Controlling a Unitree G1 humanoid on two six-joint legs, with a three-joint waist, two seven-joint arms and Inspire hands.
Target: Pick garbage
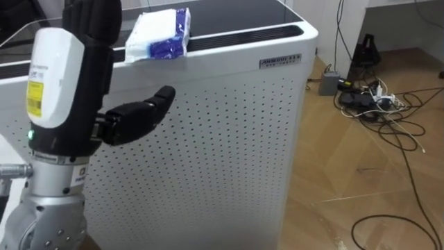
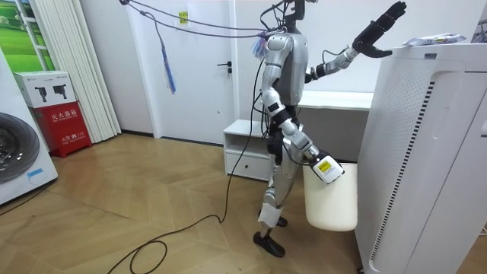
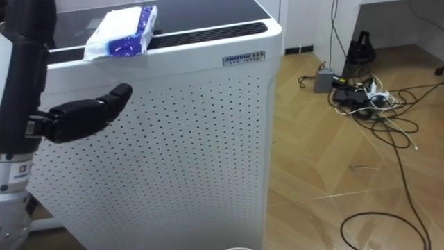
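Left eye view: tall white perforated metal appliance cabinet (image 1: 208,139), centre; on its dark top, near the front edge, a white-and-blue plastic tissue packet (image 1: 161,32) lying flat. The left hand (image 1: 76,76) is raised at the near left, just left of the packet and not touching it, with fingers straight and upright, thumb stretched out to the right, holding nothing. On the wooden plank floor (image 1: 347,173), far right, lies a tangle of black and white cables with a power strip (image 1: 364,97). Right eye view: same items, same arrangement. Room view: the robot stands facing the cabinet at the room view's right, left arm lifted towards the packet on top. The right hand (image 2: 326,172) is lowered at a white plastic bin (image 2: 331,202); its finger state cannot be told. Behind stand a low white cabinet (image 2: 247,148) and a white door (image 2: 205,68).
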